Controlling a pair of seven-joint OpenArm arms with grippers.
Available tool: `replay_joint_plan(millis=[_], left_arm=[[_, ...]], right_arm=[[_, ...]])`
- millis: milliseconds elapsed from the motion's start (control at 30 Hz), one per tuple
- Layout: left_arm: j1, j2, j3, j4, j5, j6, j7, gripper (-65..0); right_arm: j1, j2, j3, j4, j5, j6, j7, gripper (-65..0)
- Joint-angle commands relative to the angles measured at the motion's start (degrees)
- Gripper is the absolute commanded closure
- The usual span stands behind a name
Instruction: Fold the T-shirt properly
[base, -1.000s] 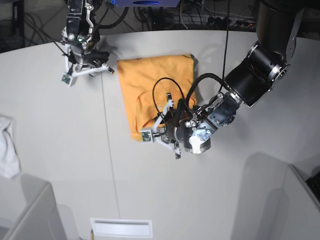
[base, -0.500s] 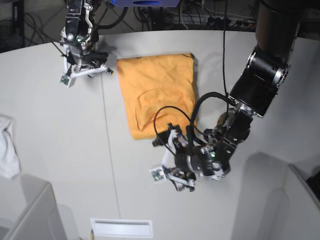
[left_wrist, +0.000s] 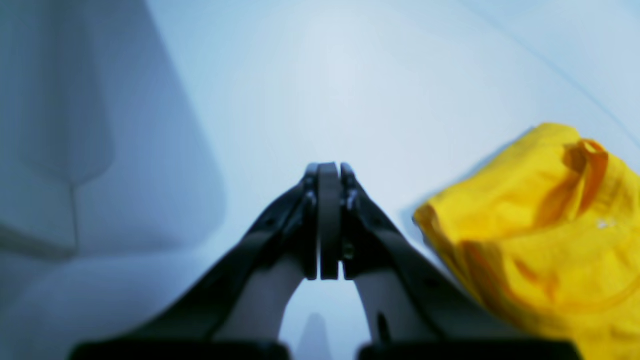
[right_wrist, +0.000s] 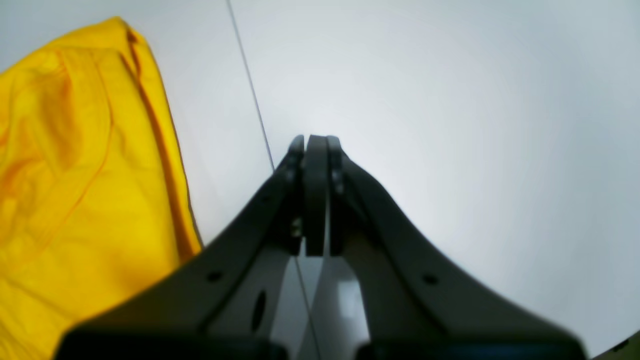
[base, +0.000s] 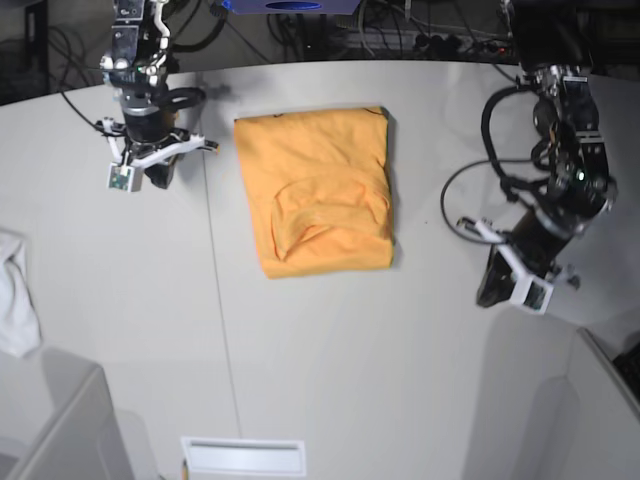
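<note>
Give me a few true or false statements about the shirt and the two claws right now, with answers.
1. The T-shirt lies folded into a compact rectangle. True.
2. The left claw grips the shirt. False: it is shut on nothing, beside the shirt.
3. The right claw is shut. True.
4. The white cloth lies on the shirt. False: it sits apart, at the table edge.

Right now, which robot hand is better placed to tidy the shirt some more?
Probably the right hand. It hangs beside the shirt's far corner, a short way off. The left hand sits farther off, past the other side. Both are shut and hold nothing, and the shirt already looks folded.
</note>
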Motion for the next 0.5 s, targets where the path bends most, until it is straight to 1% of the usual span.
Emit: replay_joint_plan(millis=[0, 67, 133, 167, 233, 267, 333, 367, 400, 467], left_arm=[[3.66, -0.68, -2.28, 2.57, -0.21, -0.11, -4.50, 0.0], [12.09, -0.59, -6.07, 3.80, -0.21, -0.11, -14.25, 0.0], [20.45, -0.50, -8.79, 3.19, -0.21, -0.11, -27.00, 0.0], [24.23, -0.42, -9.41, 2.75, -0.21, -0.11, -32.80, 0.0], [31.79, -0.15, -9.85, 2.22, -0.21, 0.06, -41.77, 0.0], [35.30, -0.06, -9.85, 1.60, -0.21, 0.06, -45.99, 0.0], [41.19, 0.81, -9.93, 0.46, -0.21, -0.02, -52.14, 0.0], [43.74, 1.61, -9.85, -0.33, 0.31, 0.06, -54.78, 0.0], [45.77, 2.48, -9.67, -1.03, 2.25, 0.06, -57.33, 0.0], [48.49, 5.21, -9.67, -2.88, 10.16, 0.06, -60.67, 0.0]], right_arm=[[-1.53, -0.02, 0.76, 1.19, -0.17, 1.84, 3.63, 0.0], [-3.90, -0.02, 2.87, 1.19, -0.17, 5.45, 8.55, 0.0], [-4.96, -0.02, 4.89, 1.19, -0.17, 8.52, 11.63, 0.0], [-5.13, -0.02, 6.38, 1.28, -0.26, 9.40, 11.72, 0.0], [-5.66, 0.16, 9.37, 1.28, -0.34, 9.58, 11.54, 0.0], [-5.93, 0.77, 10.69, 1.28, -0.34, 9.58, 11.54, 0.0], [-7.68, 2.09, 11.66, 1.28, -0.34, 9.58, 11.54, 0.0], [-8.56, 3.32, 11.83, 1.28, -0.34, 9.58, 11.54, 0.0], [-9.44, 4.82, 11.83, 1.28, -0.34, 9.58, 11.54, 0.0], [-12.08, 6.66, 11.83, 1.37, -0.34, 9.58, 11.54, 0.0]])
